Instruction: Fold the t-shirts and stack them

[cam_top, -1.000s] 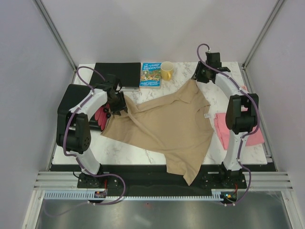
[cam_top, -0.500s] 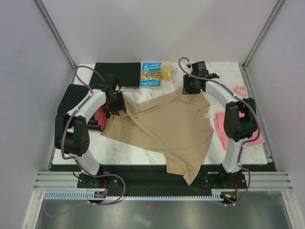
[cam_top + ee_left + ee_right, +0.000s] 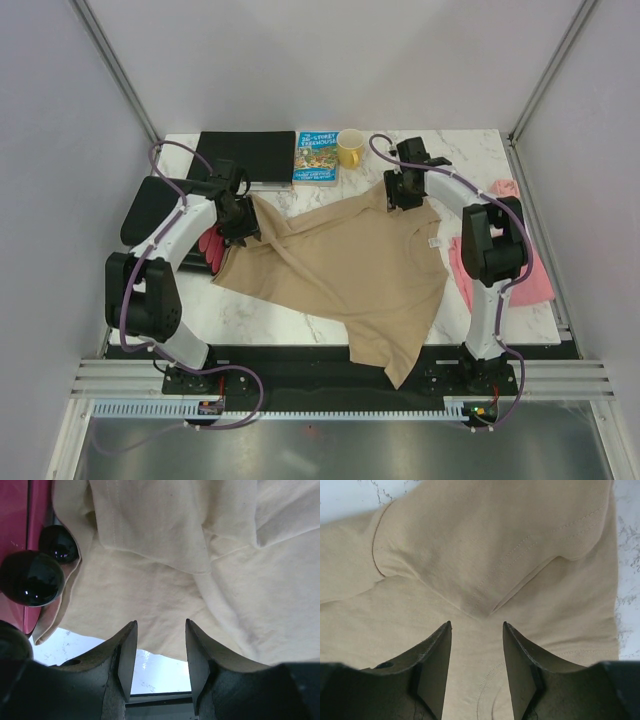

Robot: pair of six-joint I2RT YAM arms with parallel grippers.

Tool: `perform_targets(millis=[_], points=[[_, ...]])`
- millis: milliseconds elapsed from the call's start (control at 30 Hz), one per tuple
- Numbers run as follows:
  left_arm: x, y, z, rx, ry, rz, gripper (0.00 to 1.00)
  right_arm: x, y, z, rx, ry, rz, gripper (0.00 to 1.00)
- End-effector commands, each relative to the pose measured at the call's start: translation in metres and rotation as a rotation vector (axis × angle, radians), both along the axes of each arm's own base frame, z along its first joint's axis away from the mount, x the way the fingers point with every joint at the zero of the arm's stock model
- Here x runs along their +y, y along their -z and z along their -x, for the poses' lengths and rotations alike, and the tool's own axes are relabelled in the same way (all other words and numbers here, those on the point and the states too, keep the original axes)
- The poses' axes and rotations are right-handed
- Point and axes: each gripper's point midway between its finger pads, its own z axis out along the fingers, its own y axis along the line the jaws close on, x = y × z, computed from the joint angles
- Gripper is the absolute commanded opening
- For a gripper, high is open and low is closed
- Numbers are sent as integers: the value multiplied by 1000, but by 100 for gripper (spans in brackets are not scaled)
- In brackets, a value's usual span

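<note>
The tan t-shirt [image 3: 350, 265] lies spread and rumpled across the middle of the marble table, its lower part hanging over the near edge. The pink t-shirt [image 3: 500, 270] lies at the right edge, partly behind the right arm. My left gripper [image 3: 238, 222] is open over the tan shirt's left edge; in the left wrist view [image 3: 160, 630] the jaws stand apart over the cloth [image 3: 200, 555], with bare table between them. My right gripper [image 3: 405, 195] is open over the shirt's far right corner; in the right wrist view [image 3: 476, 627] the jaws straddle a sleeve seam [image 3: 485, 607].
A black notebook [image 3: 245, 155], a blue book [image 3: 316, 158] and a yellow mug [image 3: 350, 148] stand along the far edge. A pink-and-black drawer box [image 3: 205, 245] with round black knobs [image 3: 31, 577] sits at the left, beside the left gripper. A bunched fold of the pink t-shirt lies far right.
My right gripper has swung left and come down from the far right corner onto the tan shirt's far corner. My left gripper has shifted slightly left and up.
</note>
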Motion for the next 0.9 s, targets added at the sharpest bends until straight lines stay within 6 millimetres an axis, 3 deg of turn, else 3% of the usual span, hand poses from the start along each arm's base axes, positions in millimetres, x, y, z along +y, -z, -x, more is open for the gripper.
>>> perform_targets(millis=[0, 533, 867], points=[[5, -7, 5, -27, 22, -25, 51, 5, -7, -10, -26, -24, 12, 53], [7, -7, 7, -23, 30, -34, 51, 9, 20, -12, 20, -34, 30, 52], [8, -3, 10, -16, 30, -39, 51, 6, 10, -19, -12, -30, 48, 52]])
